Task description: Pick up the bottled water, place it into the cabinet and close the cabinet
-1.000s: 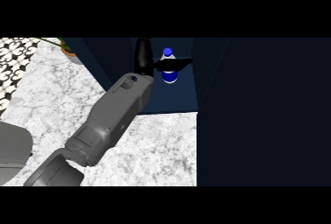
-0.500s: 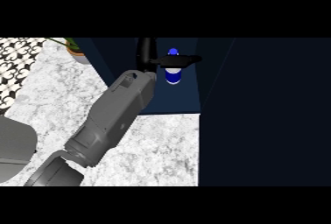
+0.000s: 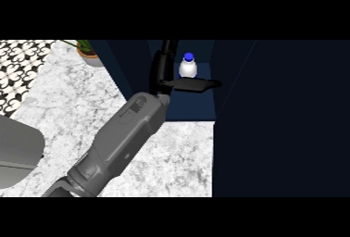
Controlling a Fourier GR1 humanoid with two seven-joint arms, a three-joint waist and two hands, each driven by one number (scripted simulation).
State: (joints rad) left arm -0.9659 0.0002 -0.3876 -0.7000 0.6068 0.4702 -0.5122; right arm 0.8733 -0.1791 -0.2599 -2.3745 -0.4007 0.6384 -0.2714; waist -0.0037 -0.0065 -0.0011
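Note:
The bottled water (image 3: 188,68), white with a blue cap, stands upright on the dark blue floor of the open cabinet (image 3: 195,107), near its back. My left hand (image 3: 166,79) is inside the cabinet just in front and to the left of the bottle. It is open: the fingers (image 3: 160,62) point up beside the bottle and the thumb (image 3: 196,84) sticks out to the right below it. Nothing is curled round the bottle. The grey forearm (image 3: 123,139) runs in from the lower left over the marble counter (image 3: 75,106).
A wide dark panel (image 3: 284,120) fills the right side of the view beside the cabinet opening. A potted plant (image 3: 87,50) stands at the back left next to the cabinet wall. A rounded grey shape (image 3: 17,152) lies at the left edge.
The thumb, which crossed the bottle before, now lies below it, so the hand has let go and drawn back a little. The whole scene has slid rightward in the view.

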